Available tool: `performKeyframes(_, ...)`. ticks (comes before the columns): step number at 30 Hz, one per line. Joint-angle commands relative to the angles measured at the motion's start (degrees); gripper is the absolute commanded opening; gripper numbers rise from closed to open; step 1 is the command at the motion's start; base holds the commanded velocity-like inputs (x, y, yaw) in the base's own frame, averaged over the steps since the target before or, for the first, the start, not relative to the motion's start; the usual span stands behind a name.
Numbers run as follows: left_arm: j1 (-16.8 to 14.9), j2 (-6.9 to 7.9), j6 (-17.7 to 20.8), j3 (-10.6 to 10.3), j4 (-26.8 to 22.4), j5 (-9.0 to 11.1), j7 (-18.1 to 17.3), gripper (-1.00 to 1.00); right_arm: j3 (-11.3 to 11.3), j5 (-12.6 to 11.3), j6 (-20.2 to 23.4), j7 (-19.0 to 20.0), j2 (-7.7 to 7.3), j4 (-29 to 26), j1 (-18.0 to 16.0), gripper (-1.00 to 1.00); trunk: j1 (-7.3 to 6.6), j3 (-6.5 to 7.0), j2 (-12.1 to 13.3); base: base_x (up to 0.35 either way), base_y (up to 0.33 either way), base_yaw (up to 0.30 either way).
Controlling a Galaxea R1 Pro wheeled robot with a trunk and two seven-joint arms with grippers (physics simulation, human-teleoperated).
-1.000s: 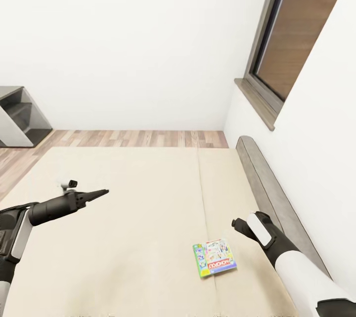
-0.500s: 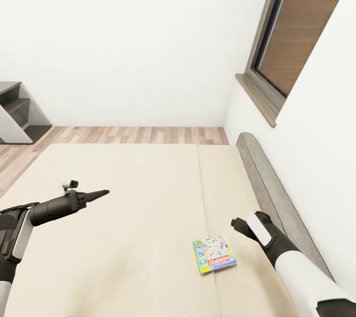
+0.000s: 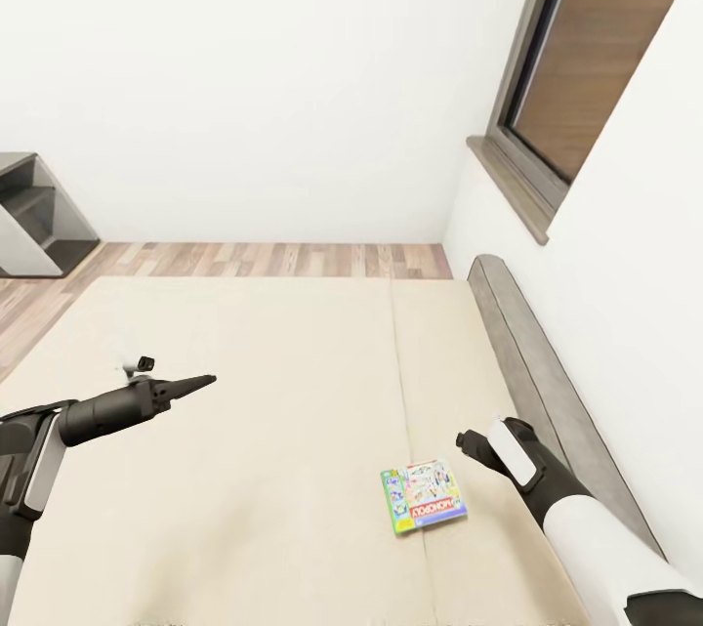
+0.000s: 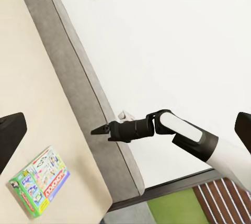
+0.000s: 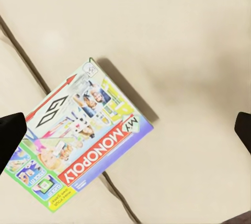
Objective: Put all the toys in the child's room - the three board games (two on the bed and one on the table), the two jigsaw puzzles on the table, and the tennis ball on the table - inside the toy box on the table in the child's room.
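1. Head view: bed point(image 3: 254, 392) with beige sheet takes up the lower part of the picture; its dark grey headboard point(image 3: 532, 382) runs along the white wall on the right, under a dark-framed window point(image 3: 596, 60).
2. One board game point(image 3: 423, 497), white-and-green box marked "MY MONOPOLY", lies flat on the sheet near the headboard side, across the seam in the sheet. Right wrist view confirms it: box point(image 5: 78, 137) flat, printed face up, seam passing beneath it.
3. Right gripper point(image 3: 471, 442) hovers just beside the box, on its headboard side, not touching it. In the right wrist view the fingertips sit at opposite edges of the picture, so the jaws are wide, nothing between them.
4. Left gripper point(image 3: 200, 380) hangs over the bare sheet, well apart from the box. Jaws look narrow in the head view, but the left wrist view shows dark tips far apart; cannot tell.
5. Left wrist view: right arm point(image 4: 178, 132) above the headboard point(image 4: 83, 93); box point(image 4: 39, 182) on the sheet.
6. Wood-plank floor point(image 3: 283, 260) beyond the bed; grey shelf unit point(image 3: 34, 216) at far left.
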Motion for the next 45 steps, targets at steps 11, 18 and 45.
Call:
performKeyframes(11,0.0,0.01,0.6,0.0,0.0,0.1,-0.2,1.00,0.4,-0.6,0.0,-0.5,-0.07,-0.1,0.0,1.00,0.03,-1.14,-0.1,0.000,0.000,0.000)
performKeyframes(18,0.0,0.00,0.6,-0.1,0.0,0.1,-0.2,1.00,0.4,-0.6,0.0,-0.5,-0.02,-0.1,0.0,1.00,0.03,-1.80,-0.1,0.000,0.000,0.000)
performKeyframes(45,0.0,-0.78,0.6,0.0,0.0,-0.1,0.4,1.00,0.1,-0.6,3.1,2.1,-0.02,-0.8,-4.5,1.00,0.03,-4.35,-0.1,0.000,0.000,0.000)
